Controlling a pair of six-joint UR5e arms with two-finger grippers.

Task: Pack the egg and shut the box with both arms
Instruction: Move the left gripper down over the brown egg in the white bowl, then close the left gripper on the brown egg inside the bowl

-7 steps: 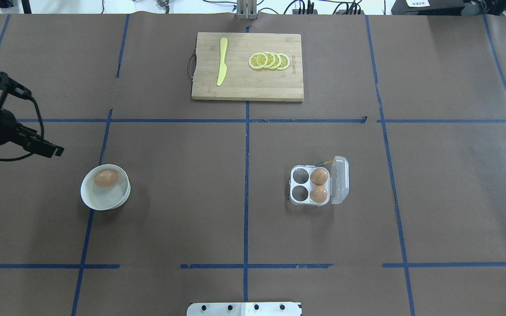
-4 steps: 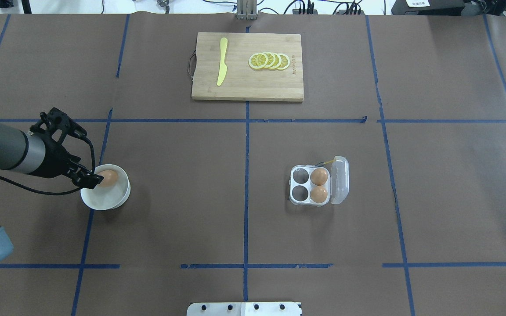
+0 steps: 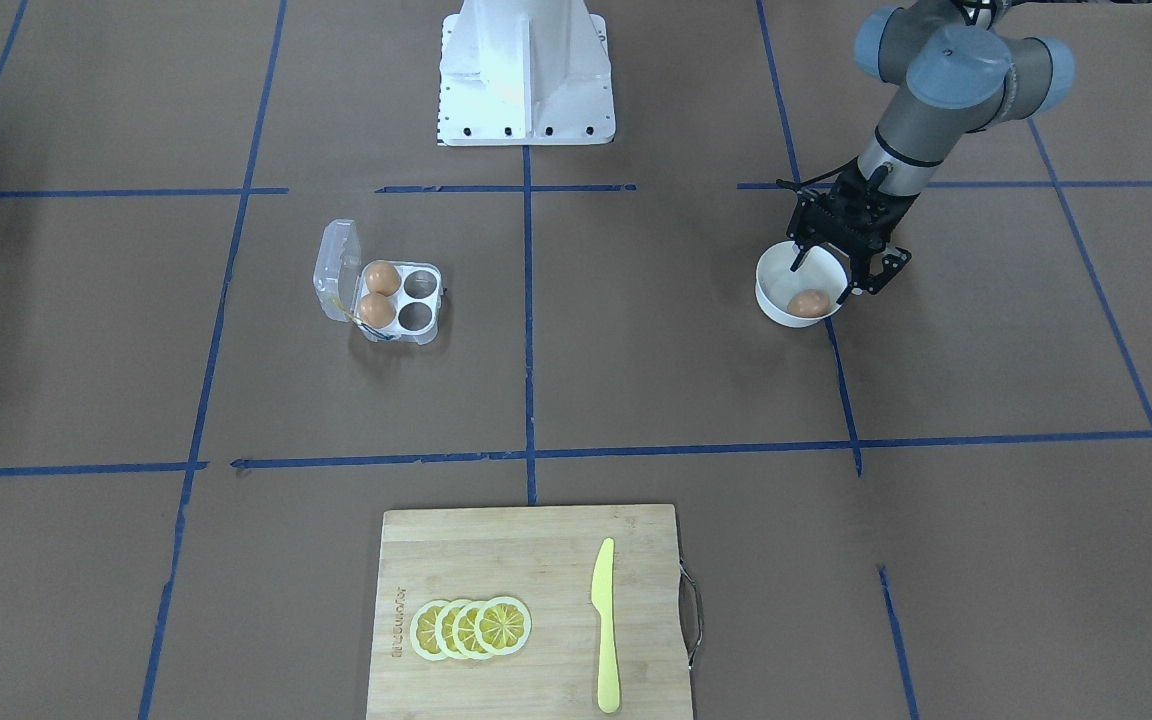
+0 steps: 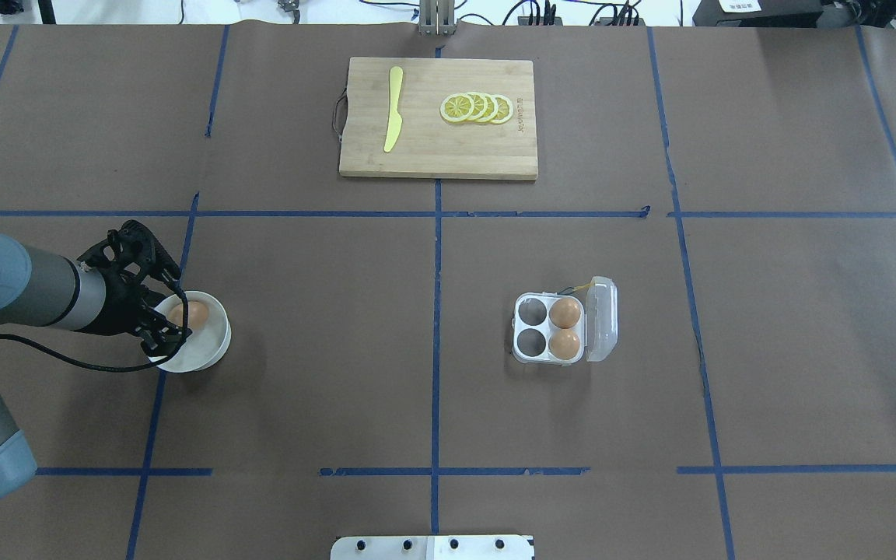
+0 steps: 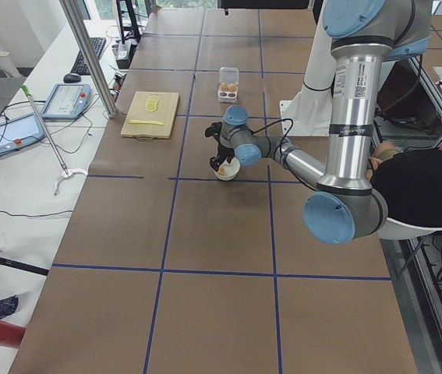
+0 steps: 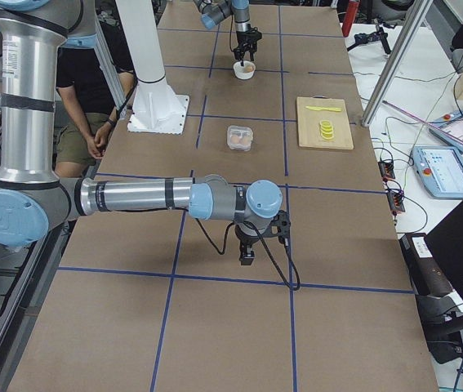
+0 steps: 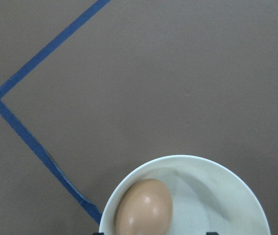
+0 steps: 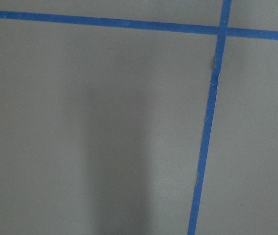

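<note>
The egg (image 4: pixel 193 314) lies in a round white bowl (image 4: pixel 215 346) at the table's left; it also shows in the front view (image 3: pixel 808 303) and the left wrist view (image 7: pixel 143 208). My left gripper (image 4: pixel 176 319) is open and hangs over the bowl (image 3: pixel 826 275), its fingers spread either side of the egg. The clear box (image 4: pixel 530 340) sits right of centre with its lid (image 4: pixel 602 319) open, two eggs (image 4: pixel 565 313) in the cells by the lid and two cells empty. My right gripper (image 6: pixel 247 253) shows only in the exterior right view, low over bare table; it is open.
A wooden cutting board (image 4: pixel 438 155) at the far middle carries a yellow knife (image 4: pixel 393 109) and lemon slices (image 4: pixel 477 107). The white pedestal (image 3: pixel 526 70) stands at the robot's side. Blue tape lines cross the brown table. A seated person (image 5: pixel 415 179) is beside the table.
My left arm has swung in from the left edge to the bowl, and the open gripper now sits around the egg. The box and eggs have not moved.
</note>
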